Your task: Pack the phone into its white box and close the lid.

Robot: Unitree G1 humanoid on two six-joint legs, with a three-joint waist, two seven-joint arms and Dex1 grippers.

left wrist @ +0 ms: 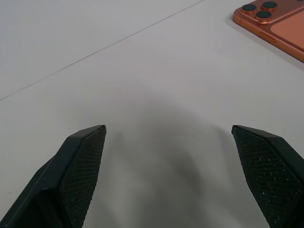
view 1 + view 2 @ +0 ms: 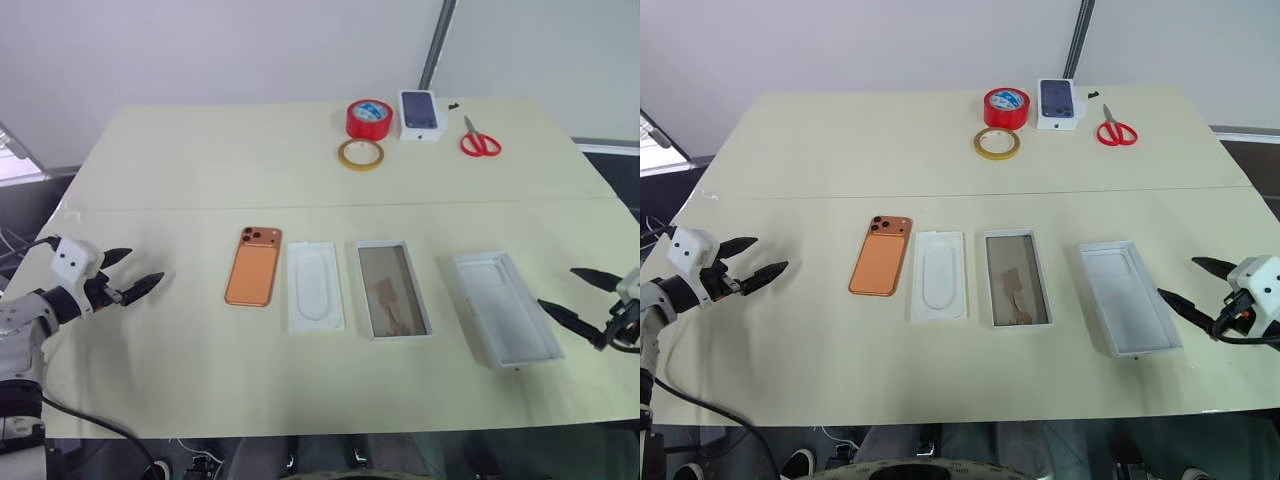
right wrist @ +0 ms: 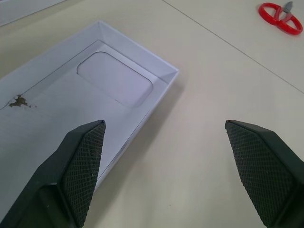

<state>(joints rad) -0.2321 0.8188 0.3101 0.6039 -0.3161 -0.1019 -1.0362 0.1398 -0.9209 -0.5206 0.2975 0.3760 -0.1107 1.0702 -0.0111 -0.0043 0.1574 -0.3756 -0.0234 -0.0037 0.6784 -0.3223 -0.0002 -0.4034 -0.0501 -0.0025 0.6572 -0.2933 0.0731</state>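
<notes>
The copper-orange phone [image 2: 254,266] lies back up on the cream table, camera lenses at its far end. To its right lies a flat white insert [image 2: 315,286] with an oval recess. Right of that sits the white box [image 2: 393,289], a shallow tray with a brownish floor. The lid [image 2: 502,306] lies farthest right, hollow side up. My left gripper [image 2: 135,273] hovers open, empty, well left of the phone [image 1: 275,19]. Open and empty too, my right gripper [image 2: 572,295] stands just right of the lid [image 3: 71,99].
At the table's far edge are a red tape roll [image 2: 369,118], a tan tape ring [image 2: 360,154], a small white box printed with a dark phone [image 2: 420,114], and red-handled scissors [image 2: 478,141]. A seam [image 2: 330,205] crosses the table behind the row.
</notes>
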